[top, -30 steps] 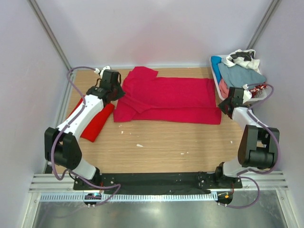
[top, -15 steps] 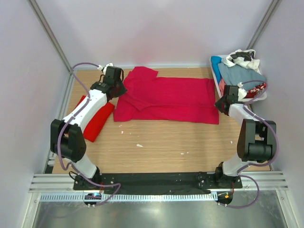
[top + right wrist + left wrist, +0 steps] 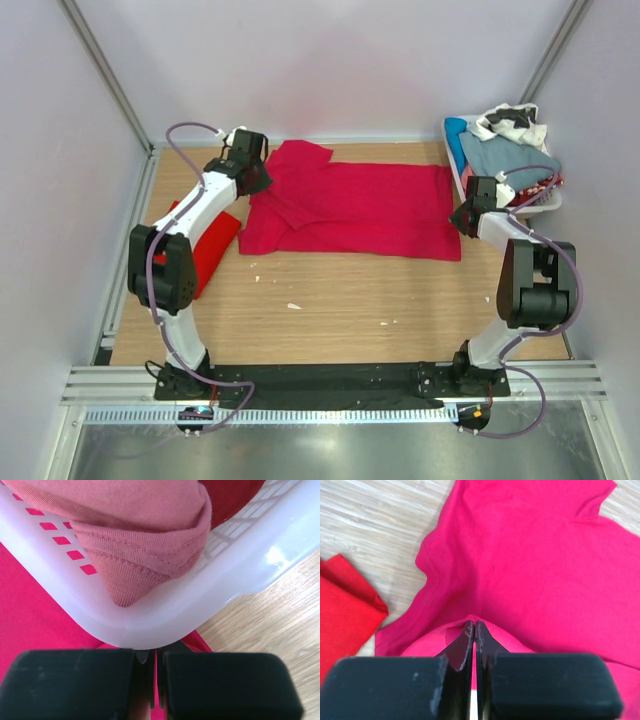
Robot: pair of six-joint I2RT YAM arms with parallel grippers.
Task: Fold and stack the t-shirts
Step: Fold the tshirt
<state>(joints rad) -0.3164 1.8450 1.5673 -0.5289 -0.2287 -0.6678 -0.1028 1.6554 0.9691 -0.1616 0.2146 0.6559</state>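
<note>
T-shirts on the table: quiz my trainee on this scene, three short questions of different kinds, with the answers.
1. True or false: the scarlet t-shirt lies folded to the left of the crimson t-shirt.
2. What does the left hand pinch? A: the crimson t-shirt. B: the scarlet t-shirt. C: nothing.
3. Fill in: the white basket of clothes stands at the far ______ corner of the table.

Key: 1 true; 2 A; 3 right.
</note>
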